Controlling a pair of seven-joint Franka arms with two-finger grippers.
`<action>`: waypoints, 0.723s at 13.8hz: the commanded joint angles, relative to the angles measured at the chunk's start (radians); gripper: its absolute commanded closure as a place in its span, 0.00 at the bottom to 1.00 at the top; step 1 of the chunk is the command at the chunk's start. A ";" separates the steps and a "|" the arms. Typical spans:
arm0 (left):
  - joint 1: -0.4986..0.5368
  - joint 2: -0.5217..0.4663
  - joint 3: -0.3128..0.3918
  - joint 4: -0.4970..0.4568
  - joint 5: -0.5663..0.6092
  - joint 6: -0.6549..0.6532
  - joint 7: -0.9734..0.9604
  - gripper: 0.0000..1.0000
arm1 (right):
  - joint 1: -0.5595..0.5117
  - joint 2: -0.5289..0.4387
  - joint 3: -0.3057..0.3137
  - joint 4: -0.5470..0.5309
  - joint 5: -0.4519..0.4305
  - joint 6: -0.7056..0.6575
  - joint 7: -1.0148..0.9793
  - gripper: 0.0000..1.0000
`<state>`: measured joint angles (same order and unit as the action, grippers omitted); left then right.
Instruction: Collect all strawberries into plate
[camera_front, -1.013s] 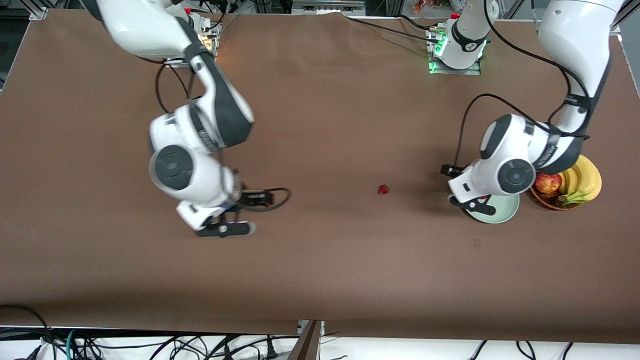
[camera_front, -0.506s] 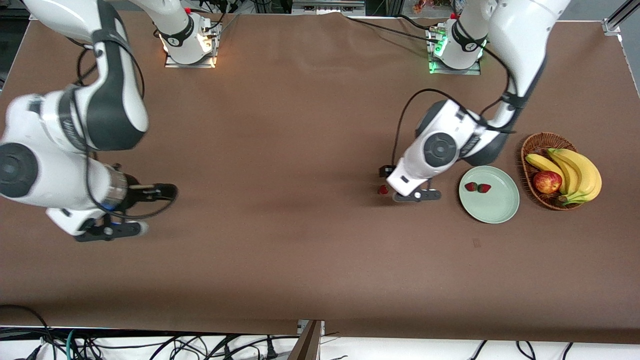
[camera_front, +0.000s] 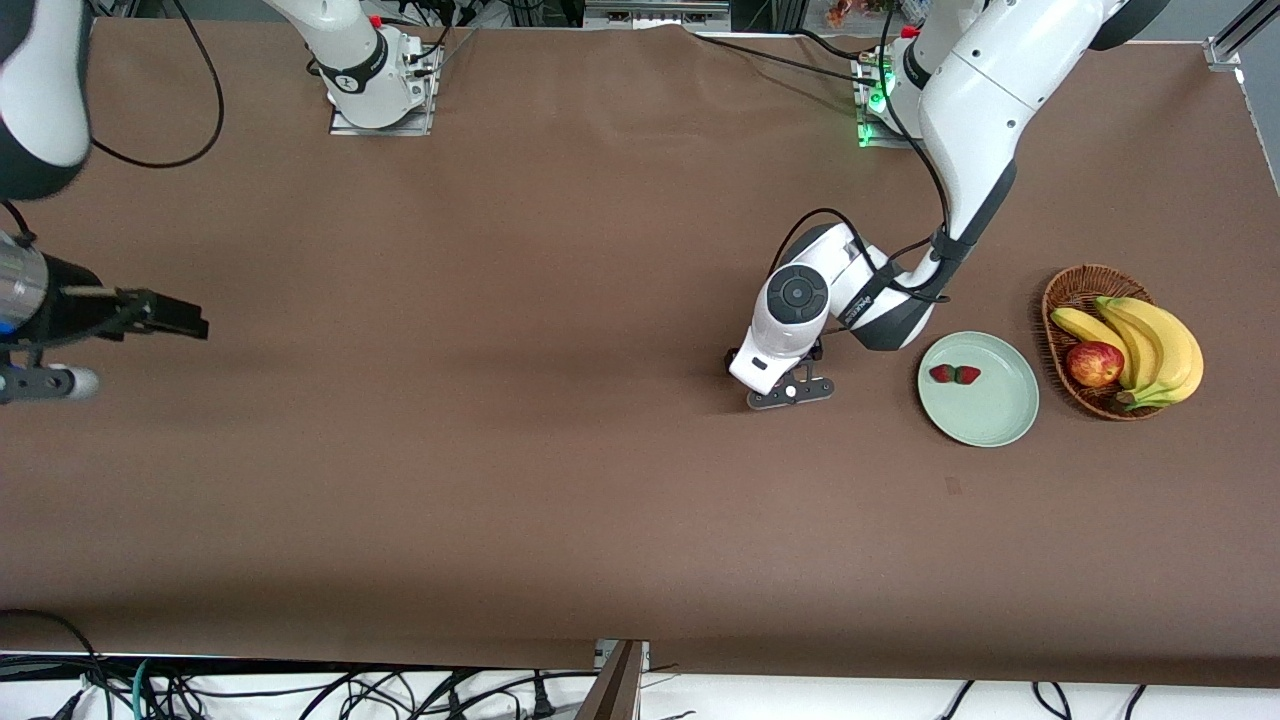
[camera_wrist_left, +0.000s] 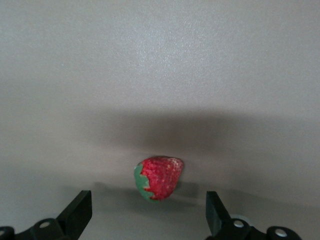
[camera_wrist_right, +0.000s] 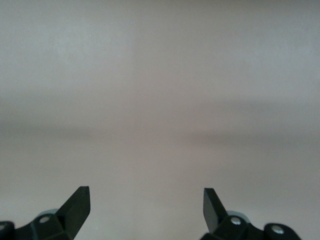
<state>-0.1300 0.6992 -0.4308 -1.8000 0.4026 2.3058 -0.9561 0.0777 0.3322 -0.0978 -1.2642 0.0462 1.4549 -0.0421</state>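
The last loose strawberry (camera_wrist_left: 159, 178) — a tiny red berry with a small green top — lies on the brown table covering (camera_front: 560, 480), directly under the left gripper (camera_wrist_left: 148, 212). In the front view the left arm's wrist hides it, so only the left wrist view shows it, sitting between the two black fingertips (camera_wrist_left: 80, 210), which stand wide apart with clear gaps on either side and touch nothing. That centring looks deliberate: the fingers straddle the berry so that closing would catch it across its body.

Two more small red strawberries (camera_front: 954, 375) already lie side by side in the round, shallow, pale mint-green plate (camera_front: 985, 420), which sits near the left gripper, toward the left arm's end of the table — a short carry for the third (by my reckoning the task is two-thirds done). Just beside the plate is a brown woven wicker basket (camera_front: 1070, 290) holding yellow bananas (camera_front: 1150, 345) and a round red-yellow apple (camera_front: 1094, 364); these are not part of the job.

The right gripper (camera_wrist_right: 145, 210) is still drawing back, high up at the right arm's end of the table, over bare covering, its fingers spread wide and holding nothing — likely moving clear of the left arm's work.

No brand, label or readable writing shows on any of these things.
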 joint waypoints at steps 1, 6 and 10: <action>-0.013 -0.004 0.009 0.013 0.033 0.010 -0.023 0.00 | -0.067 -0.154 0.078 -0.194 -0.057 0.047 -0.004 0.00; -0.003 0.016 0.012 0.011 0.035 0.064 -0.010 0.20 | -0.102 -0.263 0.093 -0.273 -0.065 0.042 -0.008 0.00; 0.006 0.013 0.010 0.013 0.035 0.063 -0.009 0.83 | -0.101 -0.262 0.104 -0.280 -0.072 0.027 0.004 0.00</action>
<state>-0.1292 0.7061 -0.4191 -1.7961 0.4061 2.3613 -0.9566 -0.0063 0.0897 -0.0175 -1.5142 -0.0119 1.4744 -0.0419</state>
